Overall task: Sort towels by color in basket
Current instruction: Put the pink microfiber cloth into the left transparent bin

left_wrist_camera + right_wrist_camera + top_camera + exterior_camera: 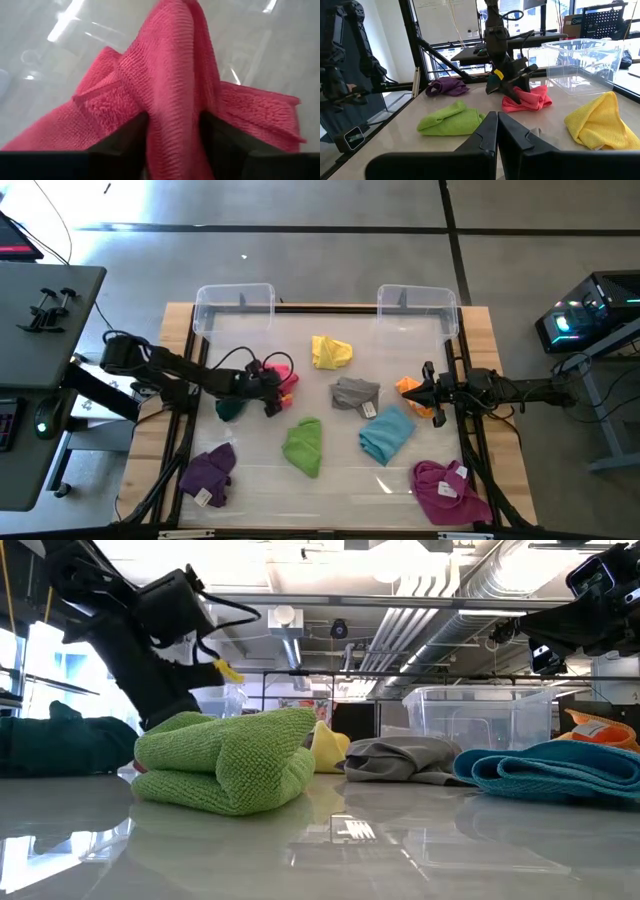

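The pink towel [170, 95] lay left of centre on the table [340, 480], soft and limp, a raised fold between the left gripper's [272, 390] jaws. The right gripper [496, 131] hung mid-right, jaws closed, empty.

Soft, nubby terry cloth on the pink towel [170, 100], with a ribbed, looped weave; same fuzzy matt pile on the green towel [232, 760] at centre left. Glossy, smooth, mirror-like table top [400, 850] along the bottom. Clear, shiny plastic bins [234, 307] at the upper middle, pale wood table edge [497, 430] at the right.
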Robot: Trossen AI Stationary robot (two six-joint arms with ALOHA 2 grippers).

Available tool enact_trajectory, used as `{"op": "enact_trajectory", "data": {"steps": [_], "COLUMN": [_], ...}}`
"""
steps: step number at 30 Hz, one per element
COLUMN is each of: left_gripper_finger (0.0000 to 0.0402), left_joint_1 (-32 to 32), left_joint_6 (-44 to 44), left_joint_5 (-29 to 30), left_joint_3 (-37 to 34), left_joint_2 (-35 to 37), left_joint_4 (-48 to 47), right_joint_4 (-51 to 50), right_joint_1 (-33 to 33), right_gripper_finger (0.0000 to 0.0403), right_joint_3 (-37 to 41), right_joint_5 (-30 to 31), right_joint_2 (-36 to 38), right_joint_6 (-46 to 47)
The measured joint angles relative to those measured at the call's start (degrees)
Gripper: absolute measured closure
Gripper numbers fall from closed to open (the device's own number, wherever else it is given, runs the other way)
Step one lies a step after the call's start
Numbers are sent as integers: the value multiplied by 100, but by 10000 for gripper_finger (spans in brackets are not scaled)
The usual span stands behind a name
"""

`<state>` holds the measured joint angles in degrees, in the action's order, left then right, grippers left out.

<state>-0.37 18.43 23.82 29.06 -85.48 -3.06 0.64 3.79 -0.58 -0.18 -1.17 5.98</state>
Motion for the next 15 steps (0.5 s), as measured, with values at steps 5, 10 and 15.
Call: {"op": "enact_trajectory", "data": {"steps": [5, 10, 15], "left_gripper_finger": [342, 389, 398], "left_joint_1": [25, 27, -145], "left_joint_6": [85, 86, -179], "left_joint_5": [-101, -65, 123], "left_joint_3": [13, 7, 274], "left_joint_2": [-117, -68, 153], "left_joint_4": [36, 94, -126], "right_joint_4": [-2, -2, -2], "right_joint_1": [0, 0, 0], "right_gripper_finger": [401, 401, 401], "right_joint_3": [0, -1, -1], "right_joint_5": [1, 2, 1], "right_joint_2": [0, 0, 0], "right_joint_6": [0, 0, 0]}}
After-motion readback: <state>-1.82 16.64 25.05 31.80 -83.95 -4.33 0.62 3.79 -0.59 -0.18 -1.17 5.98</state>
